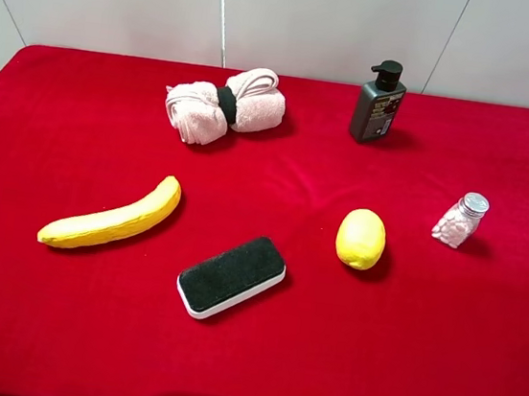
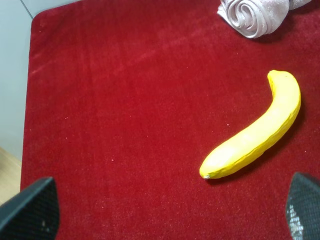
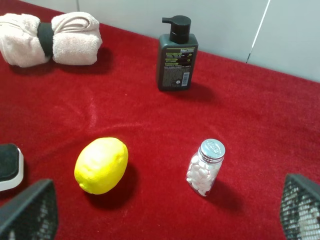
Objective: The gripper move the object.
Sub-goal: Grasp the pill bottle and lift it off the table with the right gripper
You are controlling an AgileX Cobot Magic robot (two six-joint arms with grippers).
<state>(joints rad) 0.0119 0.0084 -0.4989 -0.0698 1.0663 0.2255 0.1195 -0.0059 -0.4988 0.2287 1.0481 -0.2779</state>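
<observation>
The small clear bottle [image 1: 460, 220] with a silver cap and whitish pellets stands upright on the red cloth at the right, to the right of the lemon [image 1: 361, 238]. In the right wrist view the bottle [image 3: 205, 167] stands ahead of my right gripper [image 3: 165, 212], which is open and empty, its black fingers spread wide and well short of the bottle. My left gripper [image 2: 167, 215] is open and empty too, above the cloth near the banana [image 2: 255, 132]. In the high view only dark bits of both arms show at the bottom corners.
A banana [image 1: 113, 215] lies at the left and a black-and-white eraser [image 1: 231, 275] in the front middle. A rolled pink towel [image 1: 225, 104] and a dark pump bottle [image 1: 379, 102] stand at the back. The red cloth [image 1: 479, 340] covers the table.
</observation>
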